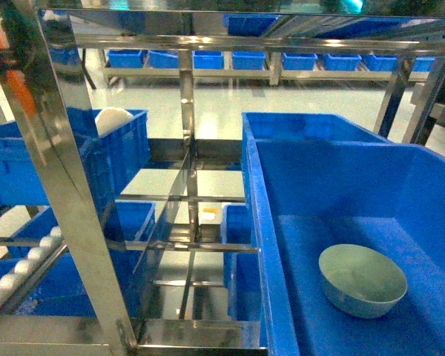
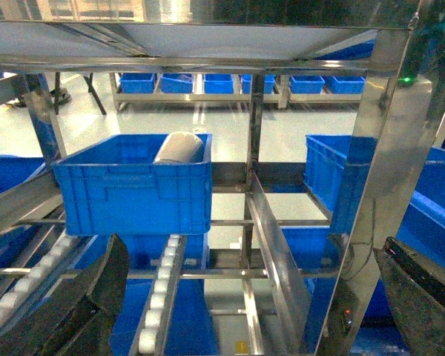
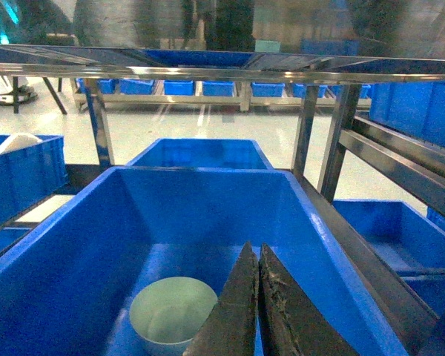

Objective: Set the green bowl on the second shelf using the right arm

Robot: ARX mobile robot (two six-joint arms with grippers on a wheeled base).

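The green bowl sits upright on the floor of the large blue crate, toward the near end. In the right wrist view the bowl lies left of centre on the crate floor, clear of the crate walls. Nothing grips it.

The right gripper appears in the right wrist view only (the head view does not show it). Its two dark fingers are pressed together with only a thin seam between them, holding nothing. Their tips sit just right of the bowl in the picture; contact with the rim cannot be determined.

The left gripper shows in the left wrist view as two dark fingers at the lower corners, spread wide apart and empty.

The large crate rests on a tier of the steel rack. A second blue crate stands directly behind it. To the left, a smaller crate sits on roller rails and contains a white rounded object. A row of blue bins lines a low rack along the far side of the room.
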